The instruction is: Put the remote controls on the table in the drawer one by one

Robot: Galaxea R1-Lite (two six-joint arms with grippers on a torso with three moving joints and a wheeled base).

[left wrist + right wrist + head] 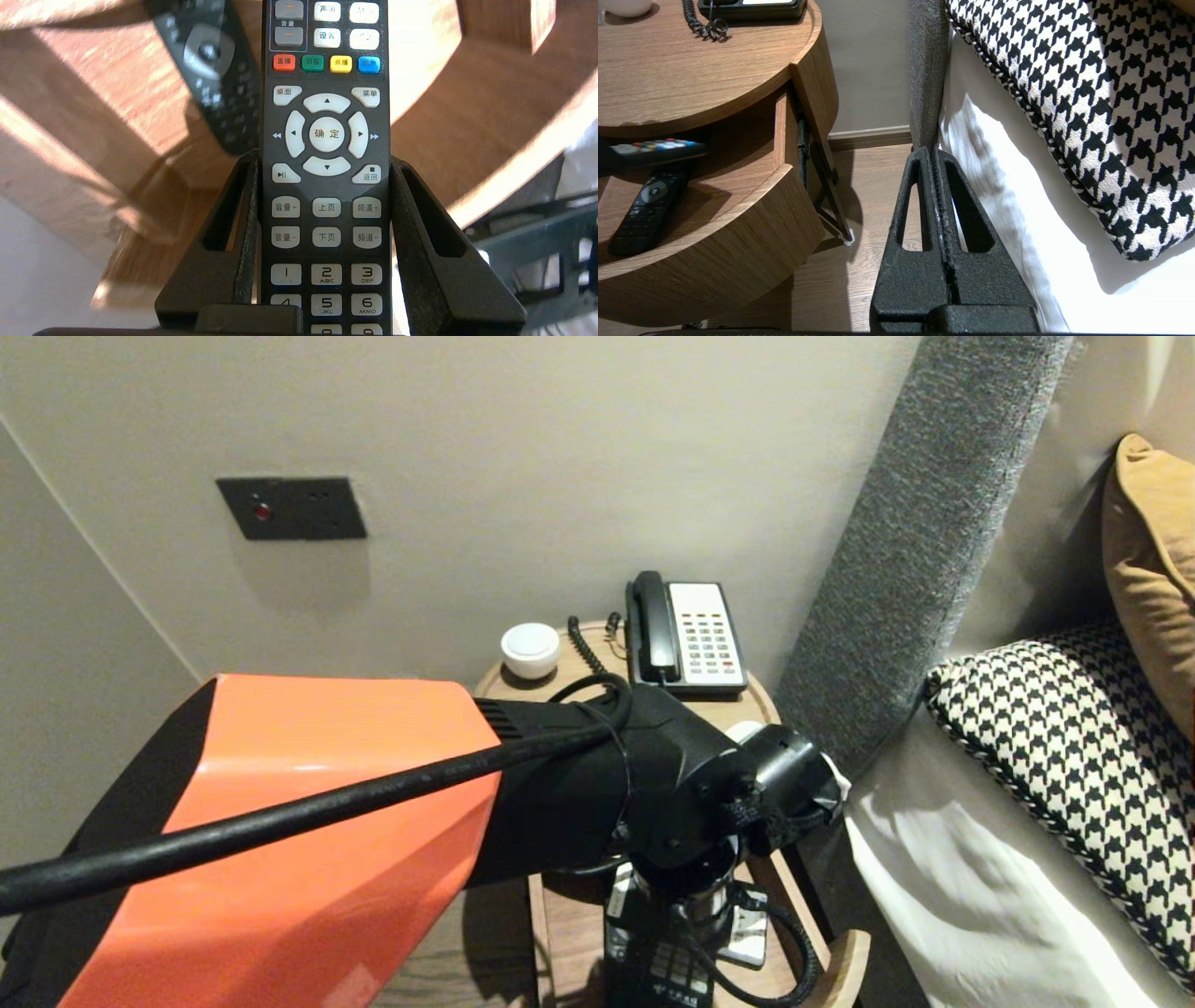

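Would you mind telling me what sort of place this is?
Most likely a hotel bedroom, at the bedside: a corded telephone on a round wooden nightstand, a bed with white linen and a houndstooth cushion, and a TV remote in the left gripper.

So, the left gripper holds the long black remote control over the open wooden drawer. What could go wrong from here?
1. The left gripper pinches the long black remote control only by its narrow sides, and much of it sticks out ahead, so it might tilt or slip.
2. A second black remote already lies in the curved wooden drawer below; the held one may land on it.
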